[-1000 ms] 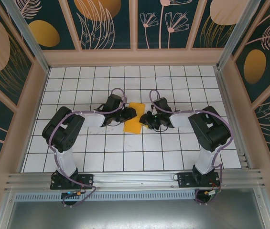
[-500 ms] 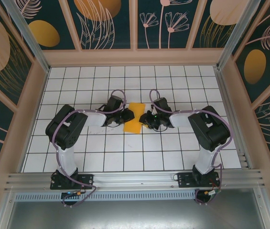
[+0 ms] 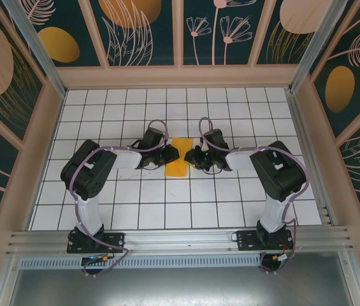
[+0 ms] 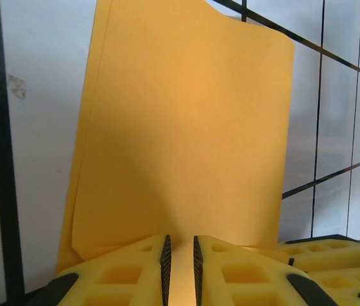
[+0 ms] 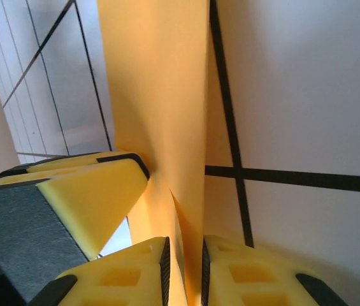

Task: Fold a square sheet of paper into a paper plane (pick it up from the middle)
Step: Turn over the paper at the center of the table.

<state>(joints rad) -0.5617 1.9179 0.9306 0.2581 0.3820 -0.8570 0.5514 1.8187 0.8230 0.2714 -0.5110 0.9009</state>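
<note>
One orange paper [image 3: 178,159] at mid-frame, left gripper [image 3: 169,155] part open at its left edge, right gripper [image 3: 192,157] part open around its right edge, gridded desk [image 3: 230,191] beneath.

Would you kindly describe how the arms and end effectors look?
The left arm and right arm have white links, black joints and looping purple cables. The left end effector and right end effector have yellow recessed fingers with black inner strips.
</note>
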